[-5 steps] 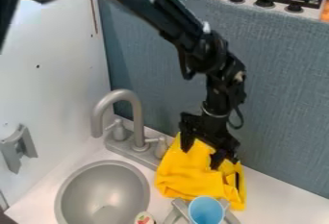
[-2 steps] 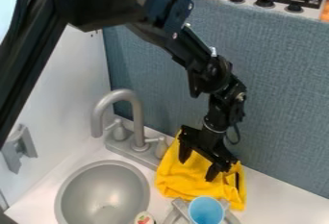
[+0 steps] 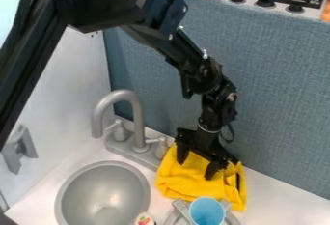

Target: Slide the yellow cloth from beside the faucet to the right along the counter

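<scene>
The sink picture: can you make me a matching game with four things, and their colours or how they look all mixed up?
1. cloth
2. cup
3. sink bowl
4. tool

A. round and grey
B. black, with its fingers apart
C. yellow and crumpled
D. light blue

Right pairs: 1-C, 2-D, 3-A, 4-B
</scene>
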Tool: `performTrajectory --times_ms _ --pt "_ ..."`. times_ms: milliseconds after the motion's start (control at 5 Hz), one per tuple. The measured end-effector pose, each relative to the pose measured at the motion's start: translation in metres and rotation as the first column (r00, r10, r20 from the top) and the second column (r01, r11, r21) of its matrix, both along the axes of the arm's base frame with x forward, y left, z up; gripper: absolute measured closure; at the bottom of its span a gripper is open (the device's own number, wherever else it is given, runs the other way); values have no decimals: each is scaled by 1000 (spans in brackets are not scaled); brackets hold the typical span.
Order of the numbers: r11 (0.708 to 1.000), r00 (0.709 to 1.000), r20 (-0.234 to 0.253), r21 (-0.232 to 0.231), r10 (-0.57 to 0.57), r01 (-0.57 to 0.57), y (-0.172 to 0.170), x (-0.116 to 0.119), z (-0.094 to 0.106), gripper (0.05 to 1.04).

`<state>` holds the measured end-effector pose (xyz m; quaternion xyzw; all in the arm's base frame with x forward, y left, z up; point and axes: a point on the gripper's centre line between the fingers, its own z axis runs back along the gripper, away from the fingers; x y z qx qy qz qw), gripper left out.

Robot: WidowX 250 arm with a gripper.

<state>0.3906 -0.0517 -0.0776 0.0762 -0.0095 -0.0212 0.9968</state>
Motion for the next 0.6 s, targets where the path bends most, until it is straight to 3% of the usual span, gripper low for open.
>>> performTrajectory --times_ms 200,600 --pt "1000 999 -35 -21 1 -2 -4 -6 -22 82" --pt "995 1000 3 -100 -11 11 -25 4 -24 82"
